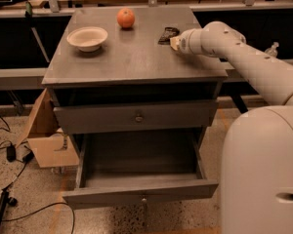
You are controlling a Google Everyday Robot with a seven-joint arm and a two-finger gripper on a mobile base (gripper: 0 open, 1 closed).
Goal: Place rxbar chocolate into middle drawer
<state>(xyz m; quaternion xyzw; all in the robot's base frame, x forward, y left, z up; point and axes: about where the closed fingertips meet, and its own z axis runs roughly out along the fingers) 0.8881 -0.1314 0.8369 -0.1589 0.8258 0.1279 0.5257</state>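
The rxbar chocolate [167, 34], a small black bar, lies flat on the grey cabinet top [132, 57] at the back right. My gripper [175, 43] is at the end of the white arm, low over the top and right beside the bar's right end. The arm's wrist hides whether it touches the bar. The middle drawer [141, 191] is pulled out below, and its inside looks empty. Its small knob [144, 198] is on the front. The similar grey front above it [136, 116] is closed.
A white bowl [88, 37] sits at the left of the cabinet top and an orange fruit [126, 18] at the back middle. A cardboard box [46, 140] and cables [10, 155] lie on the floor at the left. My white base [263, 169] fills the right foreground.
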